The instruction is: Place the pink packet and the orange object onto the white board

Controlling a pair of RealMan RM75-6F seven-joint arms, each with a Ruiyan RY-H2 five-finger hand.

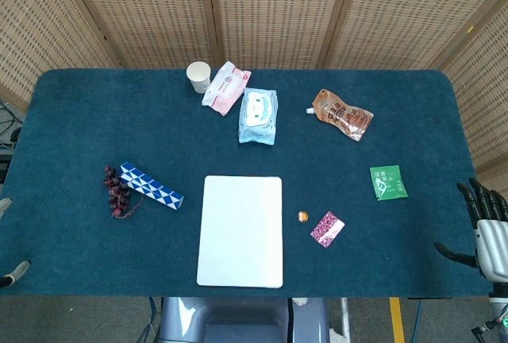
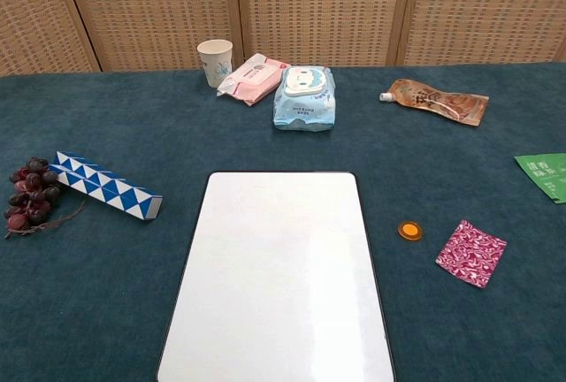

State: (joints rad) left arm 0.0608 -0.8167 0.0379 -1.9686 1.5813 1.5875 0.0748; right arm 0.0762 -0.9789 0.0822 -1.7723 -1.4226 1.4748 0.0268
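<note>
The white board (image 1: 240, 230) (image 2: 279, 276) lies flat at the front middle of the blue table. To its right sits a small round orange object (image 1: 302, 216) (image 2: 409, 230), and just right of that a small pink patterned packet (image 1: 327, 229) (image 2: 471, 252); both rest on the cloth, off the board. My right hand (image 1: 486, 228) hovers at the table's front right edge, fingers spread, holding nothing, well right of the packet. Only two spread fingertips of my left hand (image 1: 9, 267) show at the front left edge in the head view. The chest view shows neither hand.
At the back stand a paper cup (image 1: 198, 76), a pink wipes pack (image 1: 225, 87), a blue wipes pack (image 1: 259, 116) and a brown spouted pouch (image 1: 341, 114). A green sachet (image 1: 388, 182) lies right. A blue-white folding puzzle (image 1: 151, 186) and dark grapes (image 1: 117, 190) lie left of the board.
</note>
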